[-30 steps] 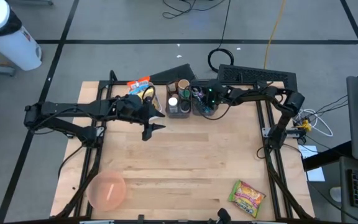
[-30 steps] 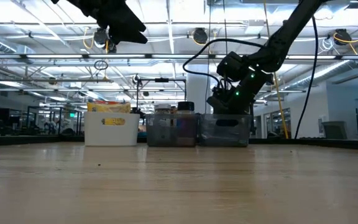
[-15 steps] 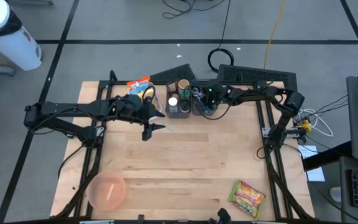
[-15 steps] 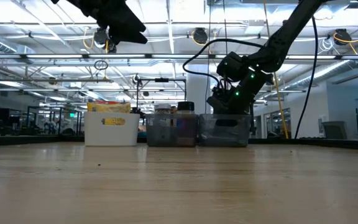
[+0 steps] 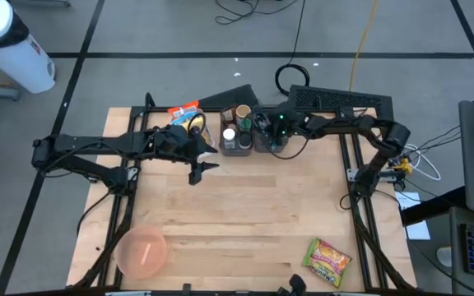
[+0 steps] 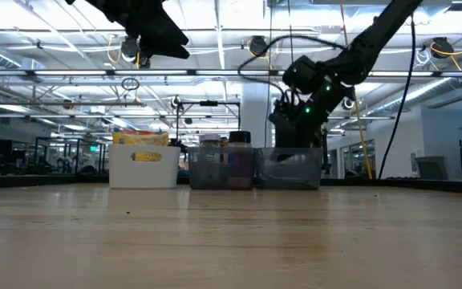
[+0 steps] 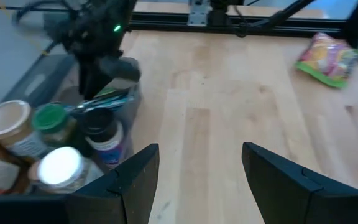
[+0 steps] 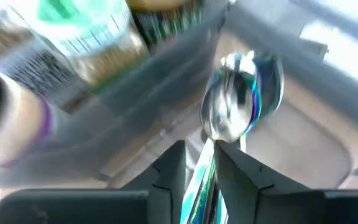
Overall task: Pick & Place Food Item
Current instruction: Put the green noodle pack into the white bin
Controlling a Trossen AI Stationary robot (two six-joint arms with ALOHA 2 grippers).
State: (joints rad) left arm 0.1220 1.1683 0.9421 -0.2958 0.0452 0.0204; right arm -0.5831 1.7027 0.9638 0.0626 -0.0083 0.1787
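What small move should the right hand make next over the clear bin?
Probably lift straight up. The right hand hangs over the clear bin with a spoon between its fingers, bowl still low among the bin's walls, so rising first avoids snagging.

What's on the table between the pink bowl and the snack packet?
Nothing: in the high view, only bare wood separates the pink bowl from the snack packet.

The wooden table (image 5: 245, 205) carries three bins (image 5: 237, 140) at the back, a pink bowl (image 5: 142, 251) and a snack packet (image 5: 327, 261).
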